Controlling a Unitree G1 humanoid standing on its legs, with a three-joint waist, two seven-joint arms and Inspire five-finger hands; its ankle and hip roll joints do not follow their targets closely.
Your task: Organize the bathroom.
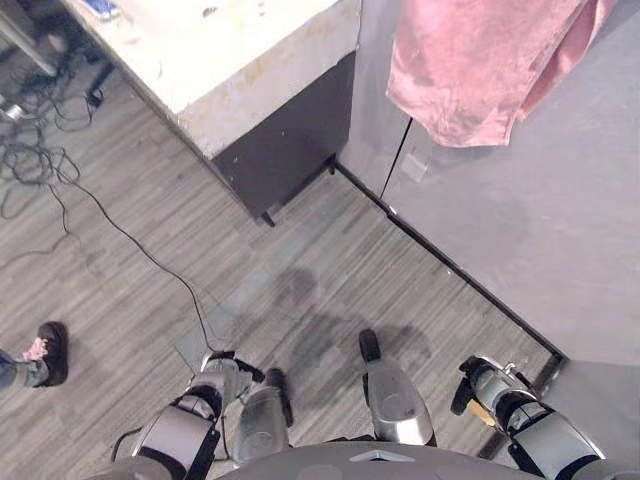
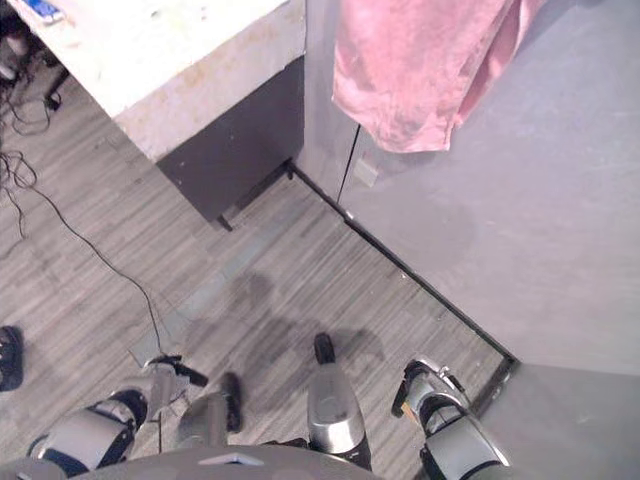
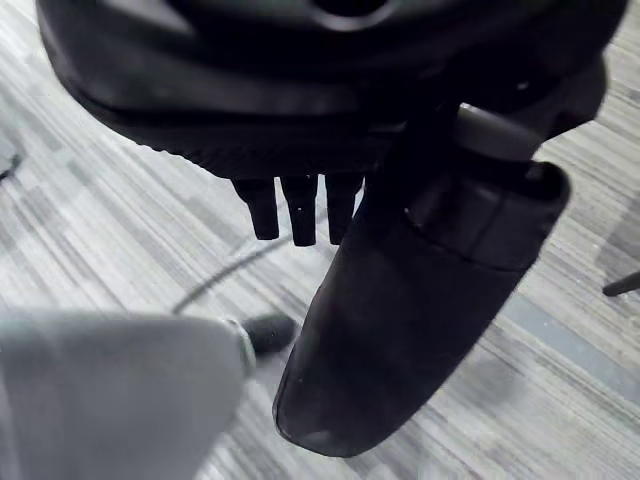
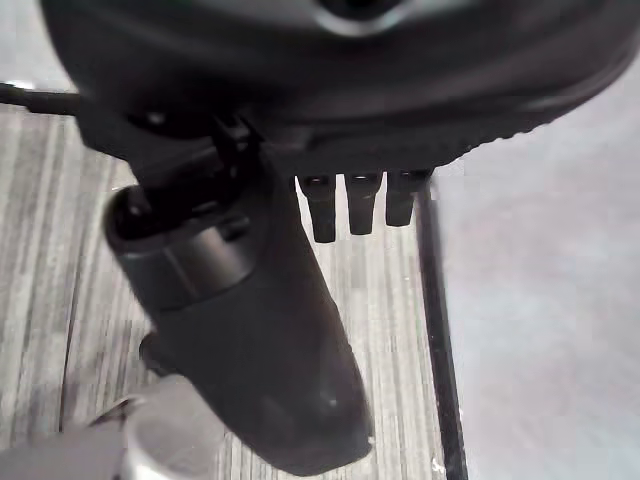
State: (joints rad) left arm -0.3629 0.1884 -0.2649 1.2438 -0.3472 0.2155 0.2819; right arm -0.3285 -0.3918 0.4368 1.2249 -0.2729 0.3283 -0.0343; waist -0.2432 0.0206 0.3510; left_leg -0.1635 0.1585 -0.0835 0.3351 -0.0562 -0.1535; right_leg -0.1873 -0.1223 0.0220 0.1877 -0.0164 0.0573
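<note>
A pink towel (image 1: 480,60) hangs over the top of a grey wall panel (image 1: 520,230) at the upper right, its lower edge well above the floor. My left hand (image 1: 218,372) hangs low at the lower left, far below the towel. In the left wrist view its fingers (image 3: 300,205) point straight down and its thumb (image 3: 420,300) is relaxed, with only floor beneath. My right hand (image 1: 478,385) hangs at the lower right beside the wall's dark base strip. The right wrist view shows its fingers (image 4: 360,205) straight and holding nothing.
A white counter (image 1: 220,60) on a dark base (image 1: 285,140) stands at the upper left, with a small blue item (image 1: 100,8) on it. Tangled cables (image 1: 35,160) lie on the grey plank floor at left. A person's black shoe (image 1: 50,350) is at the left edge.
</note>
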